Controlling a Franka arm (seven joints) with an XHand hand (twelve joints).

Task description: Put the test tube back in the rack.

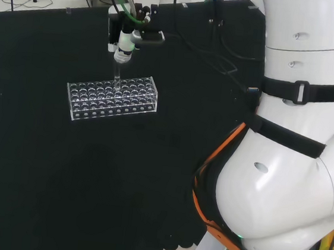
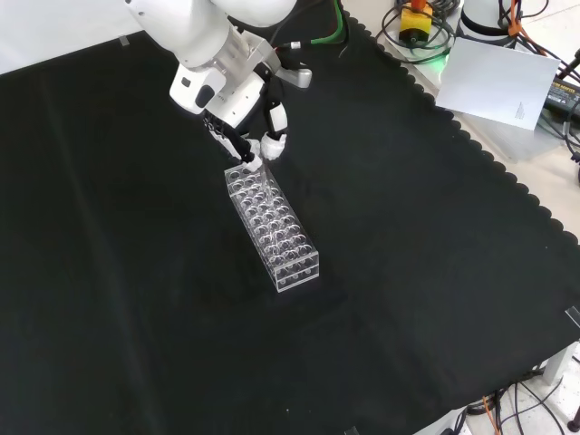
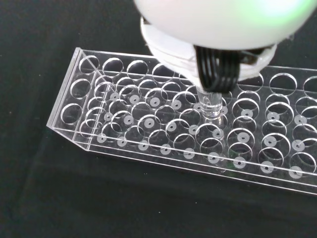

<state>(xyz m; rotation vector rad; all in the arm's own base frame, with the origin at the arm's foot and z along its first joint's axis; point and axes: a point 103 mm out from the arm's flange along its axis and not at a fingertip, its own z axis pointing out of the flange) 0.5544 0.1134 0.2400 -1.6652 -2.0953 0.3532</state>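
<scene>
Hand (image 1: pixel 126 37) sits over the rack (image 1: pixel 112 97), fingers curled, pinching the tube (image 1: pixel 117 79) upright (clear glass, hard to see in front view). Head view: tube's lower end is at the rack's top plate, mid-length, towards the far rows; wrist view has the tube (image 3: pixel 210 102) tip just above or at a hole, can't tell which. Rack (image 2: pixel 272 225) lies on the black cloth (image 2: pixel 408 272), hand (image 2: pixel 258 113) at its far end in front view.

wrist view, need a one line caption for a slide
The hand holds a clear test tube upright over the holes of the clear rack on black cloth.
</scene>
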